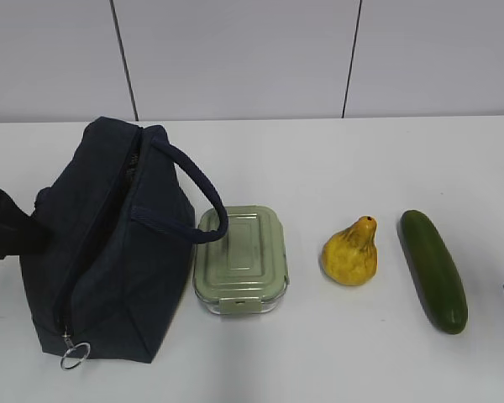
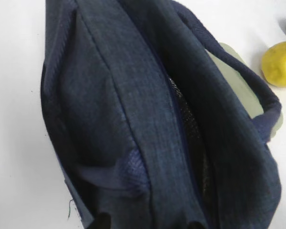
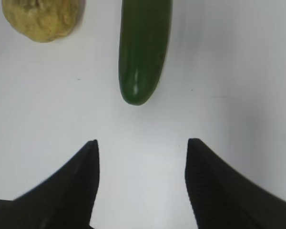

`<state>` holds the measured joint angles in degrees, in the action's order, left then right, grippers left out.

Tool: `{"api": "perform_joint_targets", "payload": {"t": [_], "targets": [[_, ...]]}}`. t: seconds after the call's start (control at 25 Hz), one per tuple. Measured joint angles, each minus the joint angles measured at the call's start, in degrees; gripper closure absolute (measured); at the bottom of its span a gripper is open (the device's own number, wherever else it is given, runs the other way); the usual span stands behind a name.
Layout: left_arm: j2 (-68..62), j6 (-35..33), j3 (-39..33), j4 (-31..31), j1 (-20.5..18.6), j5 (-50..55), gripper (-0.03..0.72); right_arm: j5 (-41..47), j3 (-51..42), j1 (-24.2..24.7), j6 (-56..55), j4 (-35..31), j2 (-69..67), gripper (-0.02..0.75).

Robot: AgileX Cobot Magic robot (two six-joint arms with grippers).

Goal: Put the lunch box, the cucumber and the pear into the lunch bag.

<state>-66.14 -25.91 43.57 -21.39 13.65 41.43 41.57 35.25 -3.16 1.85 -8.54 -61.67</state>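
Nothing is packed yet: the lunch box (image 1: 239,260), pear (image 1: 351,251) and cucumber (image 1: 434,269) lie on the tabletop (image 1: 336,159) right of the lunch bag (image 1: 101,243), the right gripper (image 3: 142,143) has spread jaws near the cucumber, and the left jaws are partly open at the bag's left edge.

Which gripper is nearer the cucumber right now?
The right gripper: it sits open just short of the cucumber, its near end lined up between the fingers. The left wrist is over the lunch bag, past the pear.
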Motion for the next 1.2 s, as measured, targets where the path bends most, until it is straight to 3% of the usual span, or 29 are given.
{"api": "perform_joint_targets", "payload": {"t": [0.16, 0.4, 0.48, 0.88, 1.12, 1.2], "targets": [[-2.7, 0.0, 0.0, -0.4, 0.0, -0.7, 0.400, -2.3, 0.9, 0.0, 1.7, -1.3, -3.3, 0.295], [-5.3, -1.1, 0.1, -2.6, 0.0, -2.2, 0.620, -2.7, 5.4, 0.0, 3.5, -2.2, -8.3, 0.295], [-5.6, -1.1, 0.1, -2.9, 0.0, -2.7, 0.663, -2.6, 7.3, 0.0, 3.7, -2.7, -9.9, 0.295], [-5.7, -1.2, 0.1, -3.1, 0.0, -3.0, 0.685, 1.3, 14.5, 0.0, 3.9, -3.1, -20.1, 0.291], [-5.7, -1.2, 0.1, -3.1, 0.0, -3.0, 0.685, 1.4, 19.4, 0.0, 3.9, -2.7, -28.3, 0.144], [-5.7, -1.2, 0.1, -3.2, 0.0, -3.0, 0.685, 1.6, 20.8, 0.0, 3.9, -2.6, -30.3, 0.132]]}}
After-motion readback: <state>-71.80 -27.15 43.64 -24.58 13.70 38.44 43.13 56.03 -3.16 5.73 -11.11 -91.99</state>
